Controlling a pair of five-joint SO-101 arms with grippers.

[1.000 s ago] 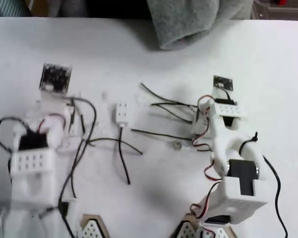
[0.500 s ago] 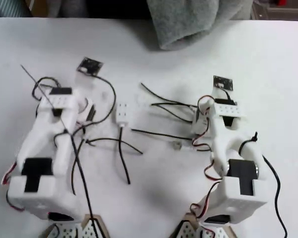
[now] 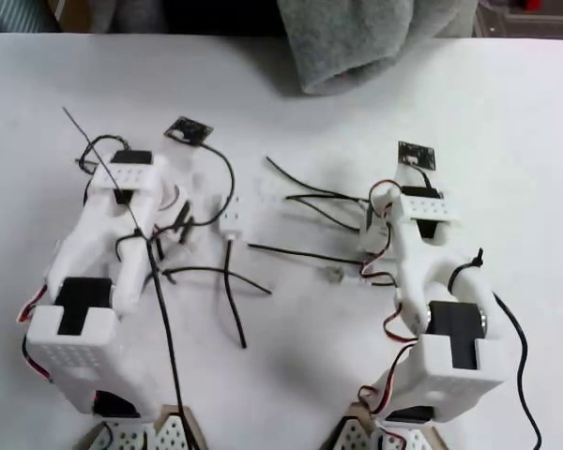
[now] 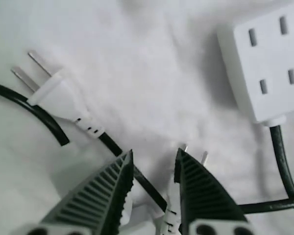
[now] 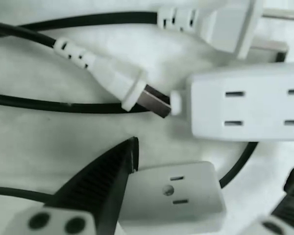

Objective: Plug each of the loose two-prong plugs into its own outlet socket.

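My left gripper [image 4: 154, 155] is open just above the table, and a black cable [image 4: 147, 183] runs through the gap. A white two-prong plug [image 4: 172, 213] peeks out beside one finger. Another loose white plug [image 4: 59, 94] lies farther off, and a white outlet block [image 4: 267, 63] lies off to the other side. From above, the left gripper [image 3: 180, 221] sits just left of that block [image 3: 230, 214]. My right gripper [image 5: 213, 166] is open, straddling a white socket block [image 5: 176, 196]. Beyond it a plug [image 5: 115, 78] has its prongs at the end of a second block [image 5: 245, 105].
Another white plug [image 5: 225, 24] lies past the second block. Black cables [image 3: 230, 300] sprawl across the middle of the white table [image 3: 507, 122] between the two arms. A small plug [image 3: 335, 275] lies left of the right arm. A grey cloth [image 3: 366, 37] hangs over the far edge.
The left arm has swung in from the left side and come down beside the white outlet block. The right arm has barely shifted.
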